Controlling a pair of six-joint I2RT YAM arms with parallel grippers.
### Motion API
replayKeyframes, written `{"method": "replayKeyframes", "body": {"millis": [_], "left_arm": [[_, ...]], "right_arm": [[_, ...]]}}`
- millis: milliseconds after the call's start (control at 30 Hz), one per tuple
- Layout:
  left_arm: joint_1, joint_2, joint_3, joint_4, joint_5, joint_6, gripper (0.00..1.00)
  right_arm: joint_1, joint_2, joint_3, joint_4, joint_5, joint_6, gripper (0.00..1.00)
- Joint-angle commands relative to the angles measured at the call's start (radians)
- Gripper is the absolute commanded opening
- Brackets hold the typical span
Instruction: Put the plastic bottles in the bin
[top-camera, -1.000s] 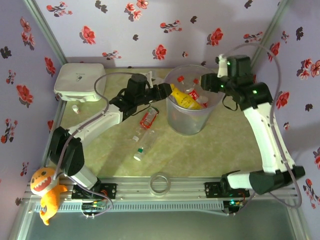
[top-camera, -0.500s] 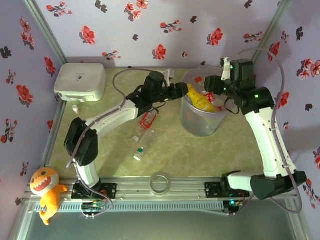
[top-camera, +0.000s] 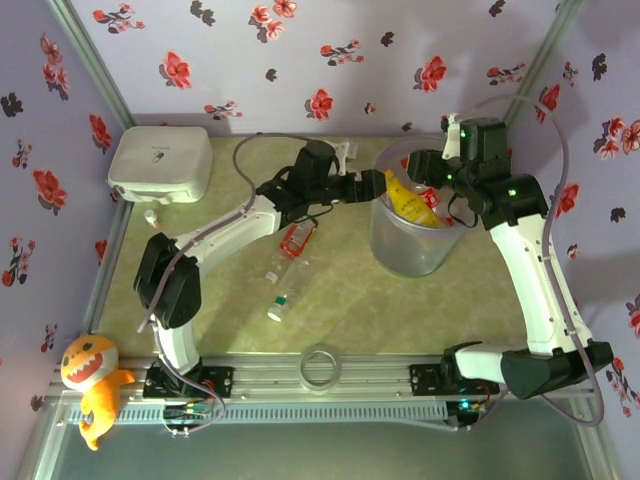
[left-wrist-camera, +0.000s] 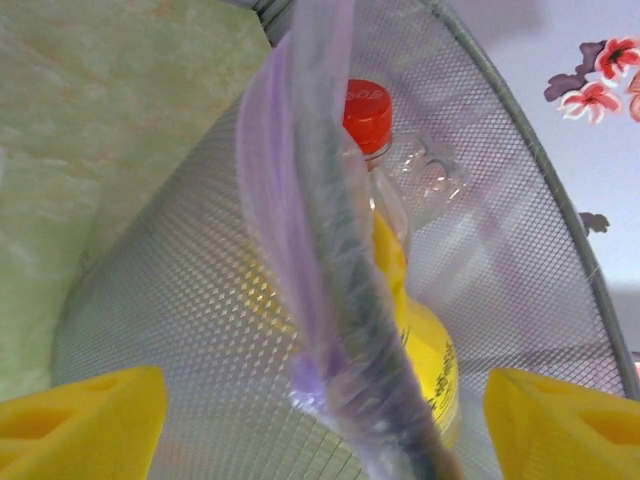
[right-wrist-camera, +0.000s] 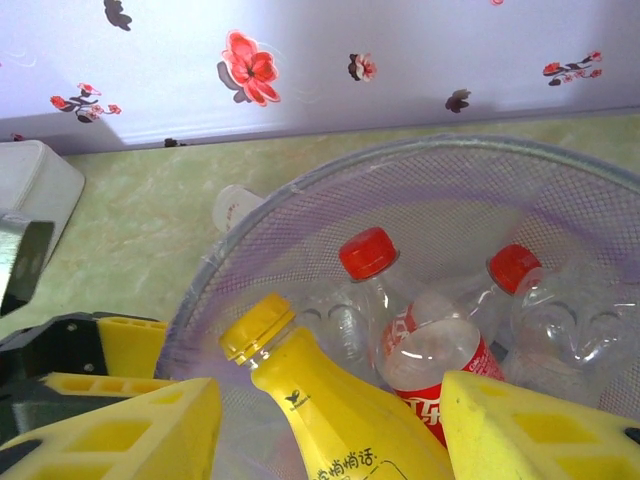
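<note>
Several loose bottles (top-camera: 297, 237) overhead, red caps (right-wrist-camera: 368, 252) — wrists

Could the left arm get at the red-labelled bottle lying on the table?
Probably yes: the red-labelled bottle lies uncovered on the table just beside that arm, and the left gripper, open by the bin, holds nothing.

Lilac wallpaper with red and dark flowers covers the back wall (top-camera: 300, 60) at 12 o'clock, the left wall (top-camera: 40, 150) at 9 o'clock and the right wall (top-camera: 610, 130) at 3 o'clock; one grey metal post (top-camera: 95, 70) stands in the corner at 11 o'clock, another post (top-camera: 540, 60) at 1 o'clock; the table top (top-camera: 400, 320) is pale green and marbled, with soft shadows on it; a ribbed metal rail (top-camera: 380, 385) runs along its near edge at 6 o'clock; below that lies a dull grey-green surface (top-camera: 300, 450); the light is even and mild.
</note>
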Motion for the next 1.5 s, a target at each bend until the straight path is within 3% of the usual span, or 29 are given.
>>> {"method": "replayKeyframes", "body": {"millis": [0, 300, 500, 733, 1233, 1467], "left_arm": [[0.050, -0.112, -0.029, -0.081, -0.021, 0.096, 0.90], [0.214, -0.330, -0.272, -0.251, -0.104, 0.218, 0.97], [0.233, -0.418, -0.416, -0.439, -0.204, 0.384, 0.97], [0.257, -0.348, -0.521, -0.452, -0.212, 0.431, 0.96], [0.261, -0.144, -0.499, -0.461, -0.206, 0.457, 0.87], [0.261, -0.081, -0.498, -0.429, -0.219, 0.441, 0.84]], "right_arm": [[-0.004, -0.011, -0.004, 0.020, 0.006, 0.008, 0.61], [-0.007, -0.018, -0.003, 0.014, 0.022, 0.000, 0.63], [-0.006, -0.017, -0.005, 0.011, 0.028, -0.007, 0.65], [-0.007, -0.020, -0.016, 0.017, 0.007, 0.015, 0.71], [-0.006, -0.047, 0.001, -0.033, 0.027, -0.002, 0.75], [-0.006, -0.043, -0.004, -0.033, 0.010, 0.002, 0.81]]}}
